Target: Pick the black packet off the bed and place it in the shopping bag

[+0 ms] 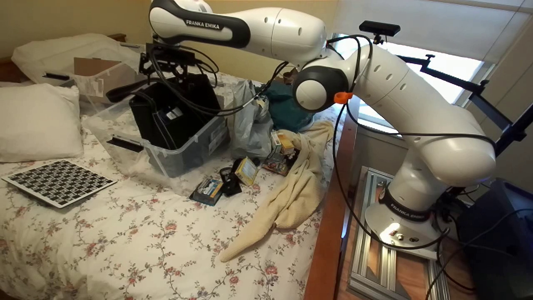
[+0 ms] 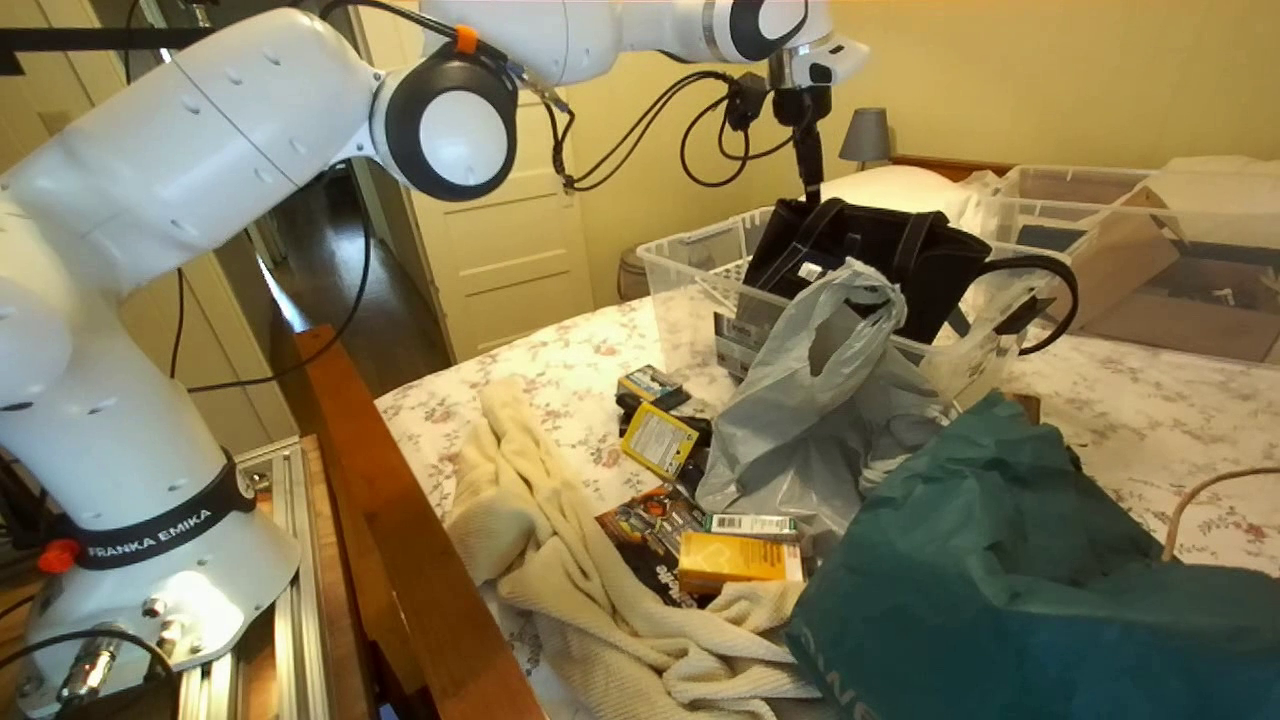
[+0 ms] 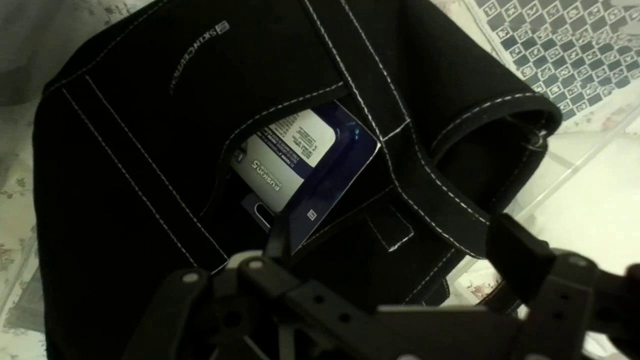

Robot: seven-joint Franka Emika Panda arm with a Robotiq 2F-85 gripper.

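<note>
The black shopping bag (image 1: 152, 125) leans in a clear plastic bin (image 1: 189, 160) on the bed, its mouth facing up. In the wrist view the bag (image 3: 140, 100) fills most of the picture. Inside its opening lies a dark blue and silver packet (image 3: 290, 165); I cannot tell whether this is the task's black packet. My gripper (image 3: 400, 240) hangs over the bag with its fingers (image 3: 520, 255) wide apart and nothing gripped between them. In an exterior view the gripper (image 2: 812, 190) reaches down to the bag's rim. On the bed a black item (image 1: 231, 187) lies between other packets.
A grey plastic bag (image 2: 780, 430) and a teal bag (image 2: 980, 600) stand near the bin. A yellow packet (image 2: 658, 440), an orange box (image 2: 735, 560) and a cream blanket (image 1: 291, 200) lie on the bed. A checkered board (image 1: 60, 183) and a pillow (image 1: 37, 121) are beyond.
</note>
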